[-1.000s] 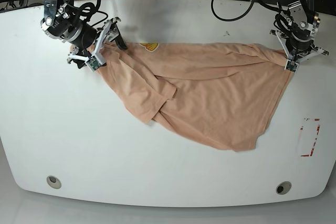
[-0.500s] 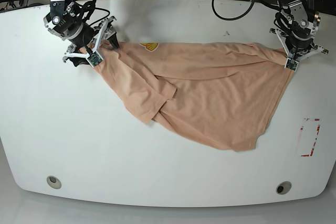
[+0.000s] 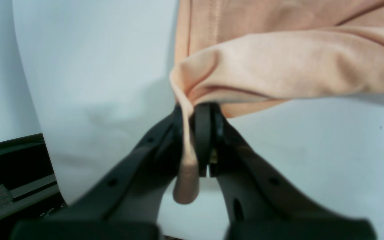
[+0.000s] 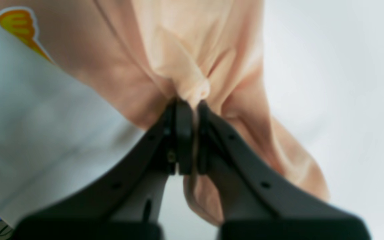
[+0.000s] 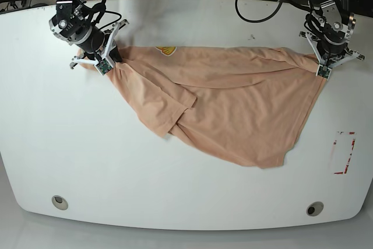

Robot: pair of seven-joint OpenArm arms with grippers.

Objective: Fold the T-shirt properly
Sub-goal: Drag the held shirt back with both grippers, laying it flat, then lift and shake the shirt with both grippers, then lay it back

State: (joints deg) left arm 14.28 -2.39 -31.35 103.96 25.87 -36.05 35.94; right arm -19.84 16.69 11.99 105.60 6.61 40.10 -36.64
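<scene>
On a white surface with cables behind it, the right claw pinches one corner of the peach T-shirt near its yellow print; the shirt sprawls across the middle; the left claw grips the opposite corner above red corner marks.

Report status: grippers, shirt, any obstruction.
Left gripper shut on T-shirt corner. Right gripper shut on bunched cloth at opposite end. Shirt spread crumpled on white table, unfolded. Nothing in the way.
</scene>
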